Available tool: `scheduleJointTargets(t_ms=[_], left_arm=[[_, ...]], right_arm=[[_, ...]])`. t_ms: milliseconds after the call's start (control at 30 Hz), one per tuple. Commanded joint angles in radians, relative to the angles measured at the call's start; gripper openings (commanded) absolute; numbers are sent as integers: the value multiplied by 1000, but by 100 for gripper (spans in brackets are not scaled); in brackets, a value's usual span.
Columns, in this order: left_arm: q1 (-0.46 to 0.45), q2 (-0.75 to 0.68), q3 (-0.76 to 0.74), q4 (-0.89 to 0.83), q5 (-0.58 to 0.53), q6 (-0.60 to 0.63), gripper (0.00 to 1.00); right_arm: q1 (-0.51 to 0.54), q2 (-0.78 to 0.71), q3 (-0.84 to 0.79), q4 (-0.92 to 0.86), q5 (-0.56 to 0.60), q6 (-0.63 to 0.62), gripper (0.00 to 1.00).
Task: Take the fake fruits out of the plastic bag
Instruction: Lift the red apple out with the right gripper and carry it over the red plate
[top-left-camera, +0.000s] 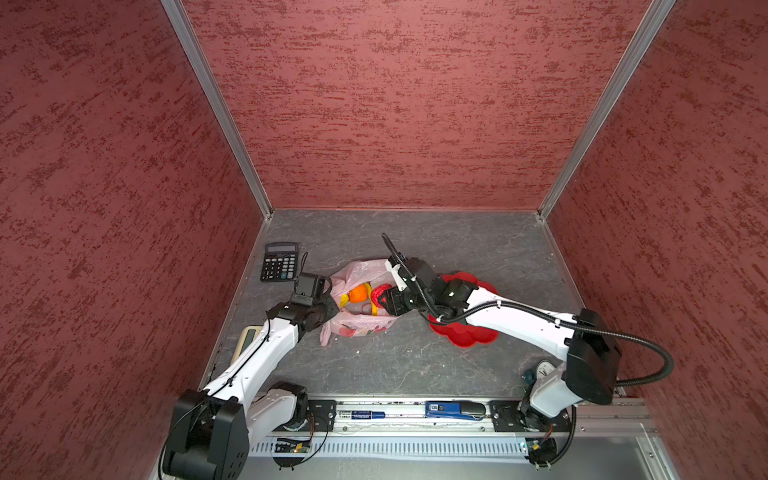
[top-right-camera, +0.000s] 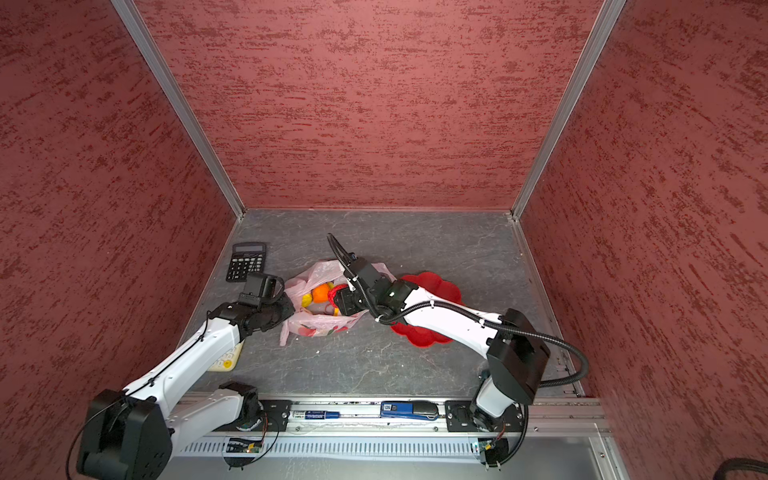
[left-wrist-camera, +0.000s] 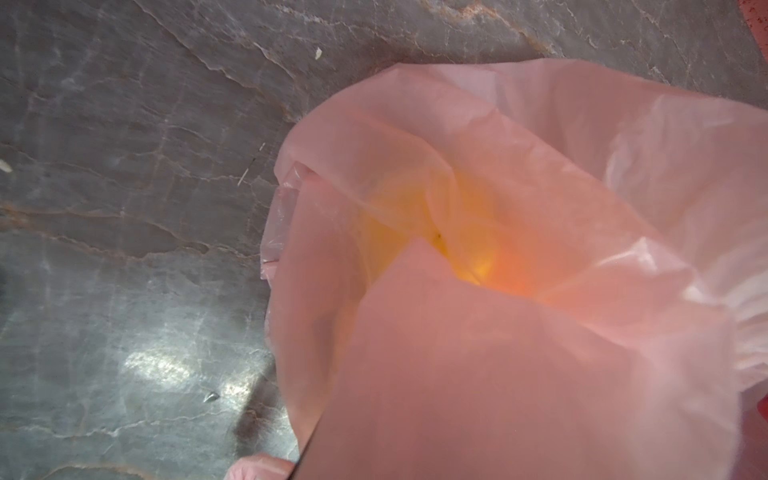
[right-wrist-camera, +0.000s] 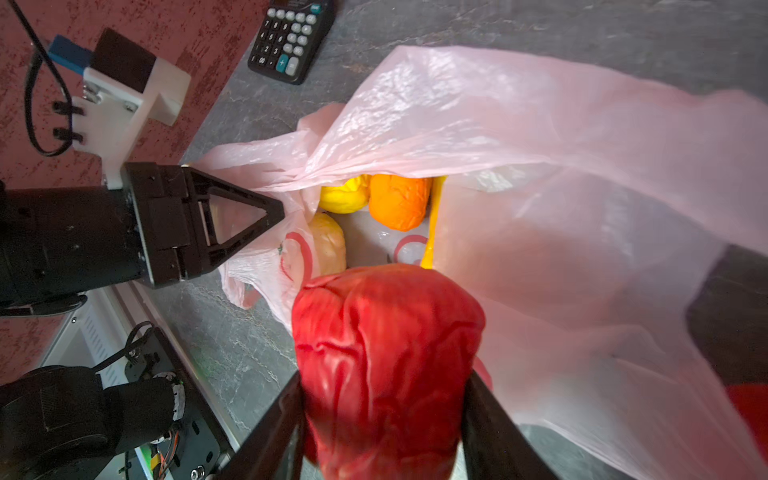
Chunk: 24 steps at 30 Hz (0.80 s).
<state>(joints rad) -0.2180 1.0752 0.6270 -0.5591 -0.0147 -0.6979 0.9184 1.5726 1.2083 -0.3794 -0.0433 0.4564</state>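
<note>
The pale-pink plastic bag (top-left-camera: 365, 322) (top-right-camera: 320, 322) lies on the grey floor with its mouth held open. My left gripper (top-left-camera: 332, 307) (right-wrist-camera: 274, 212) is shut on the bag's rim at the left side of the mouth; in the left wrist view the bag (left-wrist-camera: 498, 166) covers the jaws. My right gripper (top-left-camera: 384, 297) (right-wrist-camera: 384, 386) is shut on the red fruit (right-wrist-camera: 386, 353), holding it at the bag's mouth. Inside the bag (right-wrist-camera: 519, 124) lie an orange fruit (right-wrist-camera: 399, 201) (top-left-camera: 358, 294), a yellow one (right-wrist-camera: 345, 193), a cream lumpy one (right-wrist-camera: 330, 245) and a banana (right-wrist-camera: 432, 224).
A red flower-shaped dish (top-left-camera: 469, 334) (top-right-camera: 424, 336) sits to the right of the bag, partly under my right arm. A black calculator (top-left-camera: 279, 262) (right-wrist-camera: 291, 37) lies at the back left near the wall. A cream device (top-right-camera: 226, 361) lies under my left arm.
</note>
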Motion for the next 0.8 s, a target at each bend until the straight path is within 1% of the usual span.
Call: scheduleJointTargets(t_ms=[0,200,267,400,567,767], left_arm=[[7,-6,5,24,14,16,26],[7,2,11,29,18,17,26],[6,7,15,31,19,18,26],[6,11,21,27,24,18,26],[3,2,22,12,22,18,26],[1,5,20,8,22,18,26]], right_arm=[[-43,-95,-32,-42,75,20,13],[-139,-268,-94,-149,144,23,13],[-172,-312,-109,-183,177,22,13],[-259,-388,-162,-211,199,19,13],[-353,-421,-249,-195,181,13,14],[-415,-377,-359,-102,136,28,14]])
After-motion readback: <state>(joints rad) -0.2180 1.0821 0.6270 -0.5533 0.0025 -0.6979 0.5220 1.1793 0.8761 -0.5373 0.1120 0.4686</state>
